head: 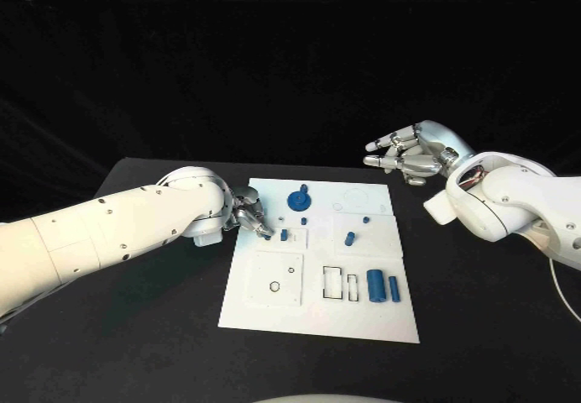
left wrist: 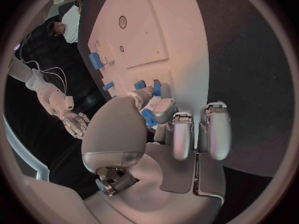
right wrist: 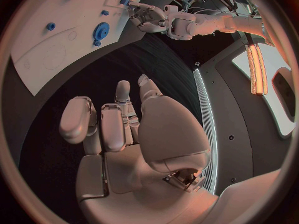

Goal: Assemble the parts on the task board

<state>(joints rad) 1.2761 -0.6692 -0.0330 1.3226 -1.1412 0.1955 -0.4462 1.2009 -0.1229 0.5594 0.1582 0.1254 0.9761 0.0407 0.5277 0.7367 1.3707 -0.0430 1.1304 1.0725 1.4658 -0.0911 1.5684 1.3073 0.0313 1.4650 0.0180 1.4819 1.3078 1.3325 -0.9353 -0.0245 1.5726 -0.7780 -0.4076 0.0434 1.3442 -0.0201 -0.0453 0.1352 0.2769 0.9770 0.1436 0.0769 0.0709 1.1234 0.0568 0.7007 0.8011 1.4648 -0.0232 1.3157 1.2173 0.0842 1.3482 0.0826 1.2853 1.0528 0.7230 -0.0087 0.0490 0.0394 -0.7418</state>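
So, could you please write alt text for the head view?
The left hand reaches onto the white task board's left edge among small blue parts, while the right hand hangs off the board, holding nothing.

Head view light: bright from above on the flat white rectangular task board [head: 321, 260]; black table [head: 145, 336] dim.
Shadows: soft, short.
Wrist views: fisheye bending, dark rims, warm pinkish cast.
Glare: glowing orange strip light [right wrist: 256, 59].

A black table [head: 145, 336] spreads under everything, its dark surface running out to every edge, with a black backdrop [head: 290, 67] behind.
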